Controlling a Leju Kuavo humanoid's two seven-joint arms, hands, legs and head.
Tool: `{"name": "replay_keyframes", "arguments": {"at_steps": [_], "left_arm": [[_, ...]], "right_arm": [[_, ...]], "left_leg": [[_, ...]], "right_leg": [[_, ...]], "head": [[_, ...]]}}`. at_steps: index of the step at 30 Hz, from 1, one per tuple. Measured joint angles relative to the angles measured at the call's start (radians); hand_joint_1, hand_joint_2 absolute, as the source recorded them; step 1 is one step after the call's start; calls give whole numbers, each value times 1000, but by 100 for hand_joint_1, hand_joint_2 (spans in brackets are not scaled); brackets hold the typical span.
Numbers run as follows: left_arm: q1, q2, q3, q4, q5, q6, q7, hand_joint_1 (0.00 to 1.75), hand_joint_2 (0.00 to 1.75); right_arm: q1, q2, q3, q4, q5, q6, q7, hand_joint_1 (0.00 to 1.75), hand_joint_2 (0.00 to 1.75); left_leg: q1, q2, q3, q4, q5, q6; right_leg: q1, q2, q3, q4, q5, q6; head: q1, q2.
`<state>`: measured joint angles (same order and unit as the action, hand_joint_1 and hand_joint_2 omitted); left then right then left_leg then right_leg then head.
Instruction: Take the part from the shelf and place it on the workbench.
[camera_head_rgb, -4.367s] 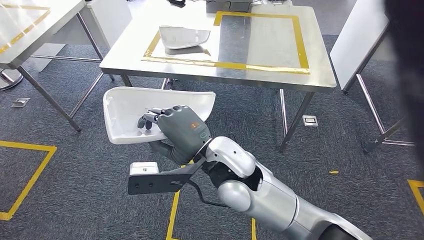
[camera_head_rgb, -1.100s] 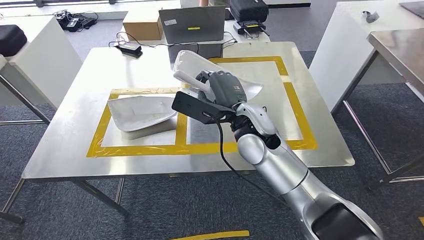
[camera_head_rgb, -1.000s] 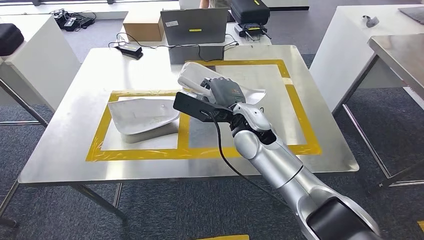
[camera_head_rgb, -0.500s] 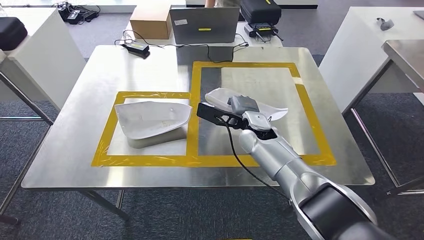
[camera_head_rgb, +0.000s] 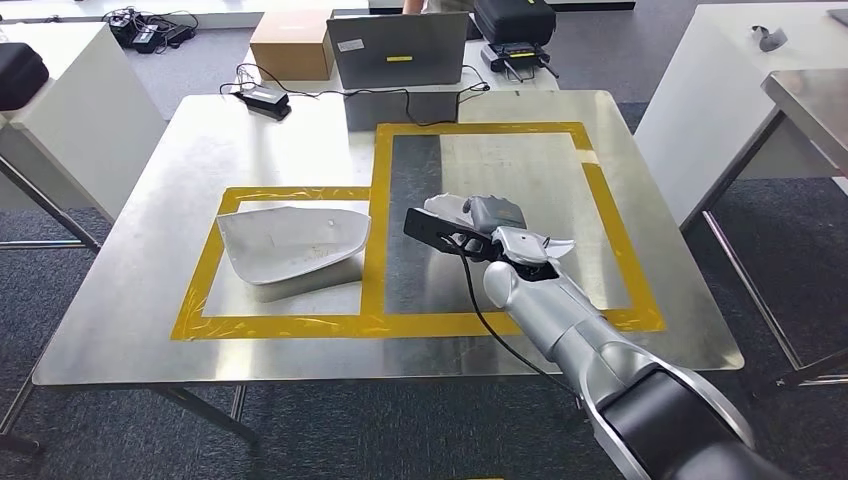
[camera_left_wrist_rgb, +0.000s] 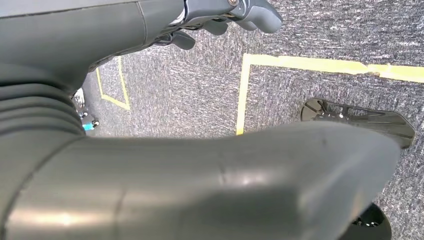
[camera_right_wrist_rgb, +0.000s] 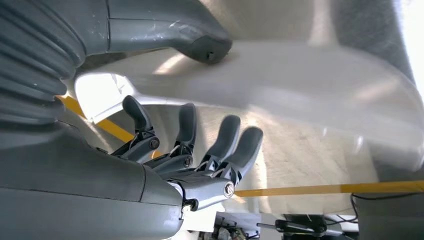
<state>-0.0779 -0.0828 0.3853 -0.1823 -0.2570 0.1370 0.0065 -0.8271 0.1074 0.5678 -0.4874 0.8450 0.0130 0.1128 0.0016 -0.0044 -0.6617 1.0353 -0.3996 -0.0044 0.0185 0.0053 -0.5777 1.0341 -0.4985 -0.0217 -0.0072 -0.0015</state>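
Grey right hand (camera_head_rgb: 492, 215) seemingly releasing part (camera_head_rgb: 553, 244)

Left wrist view. The left hand (camera_left_wrist_rgb: 210, 165) spans most of the frame: its ribbed cover lies at one edge, the thick grey thumb (camera_left_wrist_rgb: 280, 175) stretches across the foreground, and the darker fingers (camera_left_wrist_rgb: 235, 12) are bent along the opposite edge, holding nothing. Behind it lies grey carpet (camera_left_wrist_rgb: 190, 95) marked with yellow tape lines (camera_left_wrist_rgb: 245, 85), with a dark flat part (camera_left_wrist_rgb: 357, 117) resting on it beyond the thumb.
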Motion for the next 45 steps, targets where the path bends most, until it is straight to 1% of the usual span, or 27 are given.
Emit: {"name": "replay_keyframes", "arguments": {"at_steps": [5, 13, 17, 19, 21, 22, 23, 24, 25, 26, 27, 28, 29, 30, 31, 32, 33, 35, 36, 37, 38, 39, 41, 42, 43, 44, 45], "left_arm": [[2, 0, 0, 0, 13, 0, -16, 0, 0], [3, 0, 1, 0, 15, 0, -19, 0, 0], [4, 0, 1, 0, 15, 0, -17, 0, 0], [5, 0, 1, 0, 14, 0, -14, 0, 0], [7, -1, 1, 0, 15, 0, -15, 0, 0], [9, -2, 1, 0, 17, 0, -17, 0, 0], [10, -4, 2, 0, 21, 0, -21, 0, 0], [11, -5, 3, 1, 25, 0, -25, 0, 0], [13, -6, 4, 1, 29, 0, -29, 0, 0], [14, -7, 5, 1, 32, 0, -33, 0, 0], [17, -8, 7, 1, 35, 0, -37, 0, 0], [20, -9, 9, 2, 38, 0, -41, 0, 0], [23, -10, 10, 2, 41, 0, -45, 0, 0], [26, -11, 12, 2, 43, 0, -49, 0, 0], [27, -10, 14, 2, 44, 0, -53, 0, 0], [28, -10, 16, 2, 44, 0, -56, 0, 0], [29, -9, 18, 2, 42, 0, -58, 0, 0], [30, -9, 20, 3, 38, 0, -59, 0, 0], [32, -9, 20, 3, 36, 0, -59, 0, 0], [34, -9, 20, 3, 34, 0, -58, 0, 0], [36, -9, 20, 4, 31, 0, -58, 0, 0], [37, -9, 20, 4, 29, 0, -57, 0, 0], [39, -9, 20, 5, 27, 0, -57, 0, 0], [39, -9, 20, 5, 27, 0, -57, 0, 0], [39, -9, 20, 5, 27, 0, -57, 0, 0], [39, -9, 20, 5, 27, 0, -57, 0, 0], [39, -9, 20, 5, 27, 0, -57, 0, 0]], "right_arm": [[2, 8, -31, -17, -26, -44, -73, 0, 0], [3, 17, -49, -41, -30, -49, -86, 0, 0], [15, 16, -55, -80, -48, -55, -123, 0, 0], [29, 16, -58, -138, -64, -57, -146, 0, 0], [50, 13, -61, -230, -86, -59, -159, 0, 0], [63, 8, -64, -289, -99, -61, -164, 0, 0], [78, 1, -69, -359, -114, -62, -168, 0, 0], [96, -8, -73, -431, -128, -64, -172, 0, 0], [115, -19, -78, -502, -138, -63, -174, 0, 0], [137, -29, -82, -570, -145, -63, -177, 0, 0], [159, -40, -86, -630, -149, -63, -181, 0, 0], [181, -51, -90, -685, -151, -65, -185, 0, 0], [202, -62, -94, -735, -150, -67, -190, 0, 0], [220, -72, -99, -782, -148, -73, -195, 0, 0], [237, -83, -103, -824, -146, -79, -199, 0, 0], [255, -92, -105, -865, -144, -88, -205, 0, 0], [273, -103, -108, -900, -143, -98, -212, 0, 0], [299, -129, -112, -953, -154, -119, -226, 0, 0], [306, -147, -113, -973, -164, -132, -232, 0, 0], [311, -165, -114, -991, -176, -145, -237, 0, 0], [318, -182, -114, -1009, -186, -158, -240, 0, 0], [328, -197, -115, -1026, -192, -169, -241, 0, 0], [356, -221, -117, -1055, -197, -184, -241, 0, 0], [373, -230, -119, -1069, -198, -191, -240, 0, 0], [390, -240, -120, -1082, -198, -197, -239, 0, 0], [405, -249, -122, -1096, -197, -203, -239, 0, 0], [418, -256, -125, -1109, -196, -208, -239, 0, 0]], "left_leg": [[0, 0, 0, 0, -1, -1], [0, 0, 0, 0, -2, -1], [0, 0, 0, 0, -2, -1], [-4, 1, 1, 1, -4, 8], [-3, 3, 11, -15, 2, 17], [1, 5, 18, -28, 8, 20], [5, 6, 24, -40, 13, 21], [8, 8, 27, -46, 17, 22], [10, 8, 27, -47, 18, 23], [12, 8, 26, -47, 18, 22], [16, 8, 25, -46, 18, 19], [20, 8, 23, -43, 19, 14], [26, 8, 19, -38, 18, 7], [32, 8, 13, -29, 17, -1], [36, 9, 7, -20, 16, -12], [38, 8, 3, -11, 13, -22], [38, 8, 1, -5, 12, -32], [38, 8, 3, -7, 14, -48], [40, 9, 2, -9, 15, -55], [41, 10, -2, -1, 5, -58], [41, 10, -13, 26, -20, -59], [40, 10, -31, 74, -59, -58], [35, 9, -71, 206, -146, -52], [32, 8, -81, 256, -173, -48], [29, 8, -74, 271, -181, -43], [25, 8, -47, 249, -174, -35], [20, 7, -2, 192, -156, -26]], "right_leg": [[0, 0, 0, 0, -2, -2], [-1, 0, 0, 0, -2, -3], [-2, 0, 0, -1, -2, -2], [-5, 0, 2, -5, 0, 4], [-6, 0, 7, -9, 1, 12], [-6, 0, 6, -1, -8, 16], [-7, 0, -6, 27, -28, 21], [-10, 0, -27, 77, -59, 27], [-15, 0, -57, 139, -94, 34], [-22, 0, -85, 200, -121, 40], [-29, 0, -103, 238, -131, 47], [-35, -1, -104, 241, -122, 55], [-43, -2, -85, 204, -97, 63], [-51, -4, -49, 135, -65, 73], [-55, -6, -21, 77, -41, 81], [-57, -8, 0, 33, -23, 79], [-57, -8, 8, 13, -16, 72], [-53, -6, -1, 19, -10, 46], [-52, -6, -4, 20, -6, 35], [-52, -6, -8, 20, 0, 26], [-52, -6, -13, 19, 7, 17], [-51, -6, -17, 18, 13, 10], [-44, -6, -29, 19, 24, 3], [-39, -6, -36, 19, 30, 2], [-35, -6, -44, 20, 36, 1], [-31, -6, -51, 20, 41, 1], [-29, -6, -57, 20, 47, 2]], "head": [[0, 0], [0, 0], [0, 0], [0, 0], [0, 0], [1, 0], [2, 0], [3, 0], [5, 0], [5, 0], [5, 0], [5, 0], [5, 0], [5, 0], [6, 0], [6, 0], [6, 0], [6, 0], [5, 0], [4, 0], [4, 0], [2, 0], [1, 0], [1, 0], [1, 0], [1, 0], [1, 0]]}}
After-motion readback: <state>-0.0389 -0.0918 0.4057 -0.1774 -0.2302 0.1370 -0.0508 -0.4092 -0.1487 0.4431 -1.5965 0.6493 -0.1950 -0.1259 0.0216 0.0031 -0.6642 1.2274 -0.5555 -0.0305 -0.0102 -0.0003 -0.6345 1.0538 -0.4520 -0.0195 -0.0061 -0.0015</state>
